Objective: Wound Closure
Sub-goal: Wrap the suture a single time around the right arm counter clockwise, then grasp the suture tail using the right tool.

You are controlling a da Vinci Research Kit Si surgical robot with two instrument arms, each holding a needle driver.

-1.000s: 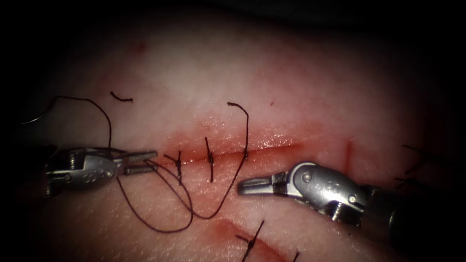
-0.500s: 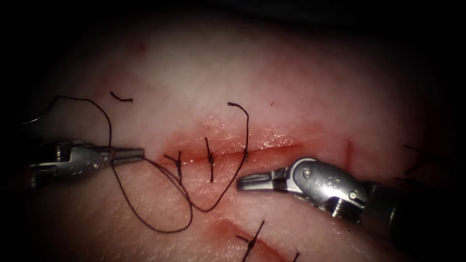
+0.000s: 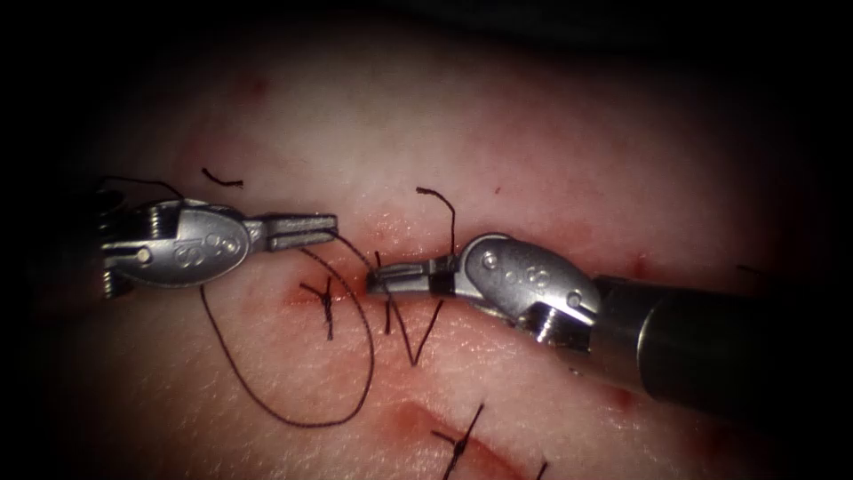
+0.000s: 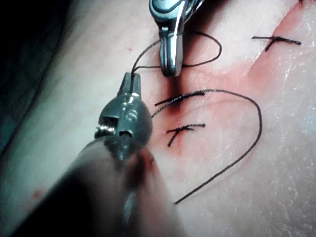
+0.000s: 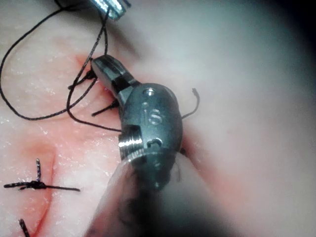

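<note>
1. Endoscope view: your left tool reaches in from the left, its jaws closed on the thread at their tips, just on the far side of the cut.
2. From that grip the thread drops into a wide loop lying on the near side of the cut, on the tissue.
3. Your right tool comes in from the right and lies along the cut, tip pointing left. Its jaws look closed, and thread runs right at the tip, but you cannot tell from these views whether they hold it.
4. The two tips sit near each other, the left one slightly farther and to the left.
5. A short free end of thread stands up on the far side, just behind the right tool.
6. Two finished stitches cross the cut near the tips.
7. No needle can be made out near either tool.
</note>
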